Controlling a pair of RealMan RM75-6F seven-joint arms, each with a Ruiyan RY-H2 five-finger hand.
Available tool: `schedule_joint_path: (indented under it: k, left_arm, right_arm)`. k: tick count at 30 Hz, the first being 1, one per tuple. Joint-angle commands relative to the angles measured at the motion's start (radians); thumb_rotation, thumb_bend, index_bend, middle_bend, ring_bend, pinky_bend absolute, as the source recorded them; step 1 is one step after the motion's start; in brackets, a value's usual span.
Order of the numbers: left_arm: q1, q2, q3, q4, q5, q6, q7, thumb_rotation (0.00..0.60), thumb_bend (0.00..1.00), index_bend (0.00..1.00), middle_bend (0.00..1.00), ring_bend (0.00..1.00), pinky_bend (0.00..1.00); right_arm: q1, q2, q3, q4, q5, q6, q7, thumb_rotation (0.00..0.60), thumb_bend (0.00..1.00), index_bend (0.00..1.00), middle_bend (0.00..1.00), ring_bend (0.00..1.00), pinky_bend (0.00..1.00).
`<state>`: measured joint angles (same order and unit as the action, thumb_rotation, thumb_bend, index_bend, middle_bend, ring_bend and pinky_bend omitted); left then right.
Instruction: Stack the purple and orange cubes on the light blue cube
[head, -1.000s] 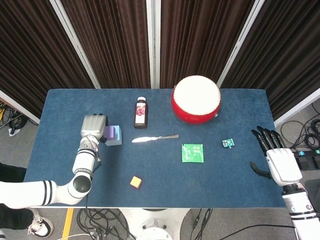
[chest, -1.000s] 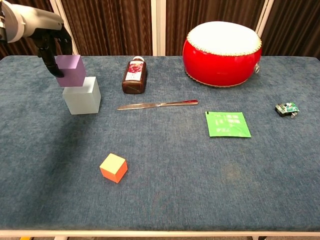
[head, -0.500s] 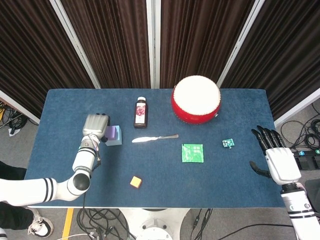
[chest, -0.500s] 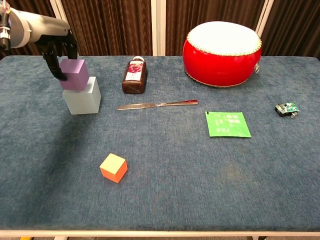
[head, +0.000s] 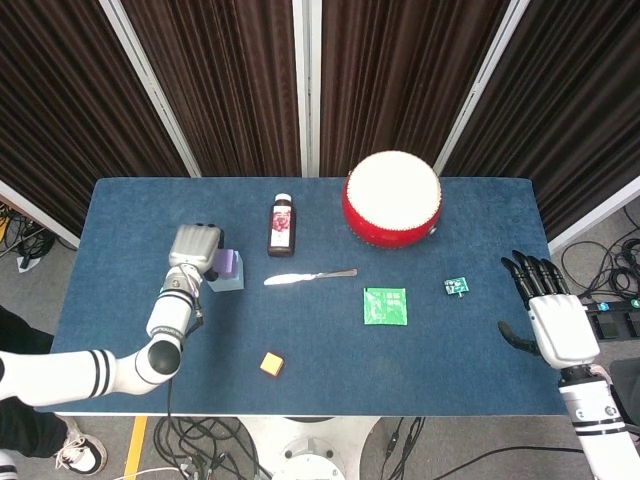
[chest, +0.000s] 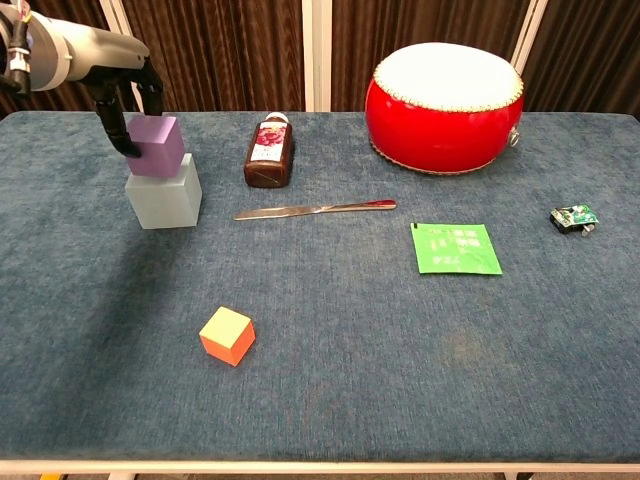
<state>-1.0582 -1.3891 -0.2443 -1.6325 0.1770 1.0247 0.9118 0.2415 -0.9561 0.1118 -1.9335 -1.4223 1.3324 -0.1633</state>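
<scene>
The purple cube (chest: 157, 146) sits on top of the light blue cube (chest: 163, 192) at the table's left, toward the blue cube's left side. My left hand (chest: 125, 95) grips the purple cube from its left and back, dark fingers against its faces. From the head view, that left hand (head: 193, 247) covers part of the purple cube (head: 226, 263) and the light blue cube (head: 230, 281). The orange cube (chest: 227, 336) lies alone near the front edge, also the orange cube (head: 271, 364). My right hand (head: 556, 318) hovers at the right table edge, fingers spread, holding nothing.
A dark bottle (chest: 269, 150) lies right of the stack. A metal knife (chest: 315, 209) lies mid-table. A red drum (chest: 446, 92) stands at the back. A green packet (chest: 455, 248) and a small circuit board (chest: 574, 217) lie to the right.
My left hand carried the purple cube slightly right and down; it now rests off-centre on the light blue cube. The right hand stayed put.
</scene>
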Motion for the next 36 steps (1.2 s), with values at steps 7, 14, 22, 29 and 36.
schedule_joint_path:
  k: [7, 14, 22, 29, 36]
  left_arm:
    - [-0.004, 0.013, 0.023, 0.017, 0.003, -0.020, -0.029, 0.600, 0.25, 0.54, 0.40, 0.31, 0.41]
    - [-0.008, 0.018, 0.039, 0.028, 0.004, -0.039, -0.051, 0.600, 0.26, 0.54, 0.40, 0.31, 0.41]
    - [-0.014, 0.013, 0.041, 0.050, -0.015, -0.059, -0.085, 0.600, 0.25, 0.54, 0.40, 0.31, 0.41]
    - [-0.025, 0.002, 0.042, 0.074, -0.053, -0.064, -0.096, 0.600, 0.26, 0.54, 0.40, 0.31, 0.41]
    - [-0.026, -0.003, 0.055, 0.086, -0.049, -0.067, -0.105, 0.600, 0.26, 0.54, 0.40, 0.31, 0.40]
  right_arm:
    - [0.000, -0.008, -0.002, 0.000, 0.001, 0.003, -0.019, 0.600, 0.20, 0.00, 0.00, 0.00, 0.00]
    - [0.003, -0.015, -0.002, 0.002, 0.009, -0.002, -0.033, 0.600, 0.20, 0.00, 0.00, 0.00, 0.00]
    - [0.010, -0.020, 0.002, 0.003, 0.024, -0.012, -0.044, 0.600, 0.20, 0.00, 0.00, 0.00, 0.00]
    - [0.014, -0.021, 0.004, 0.003, 0.033, -0.018, -0.046, 0.600, 0.20, 0.00, 0.00, 0.00, 0.00]
    - [0.014, -0.020, 0.004, 0.004, 0.034, -0.018, -0.045, 0.600, 0.20, 0.00, 0.00, 0.00, 0.00]
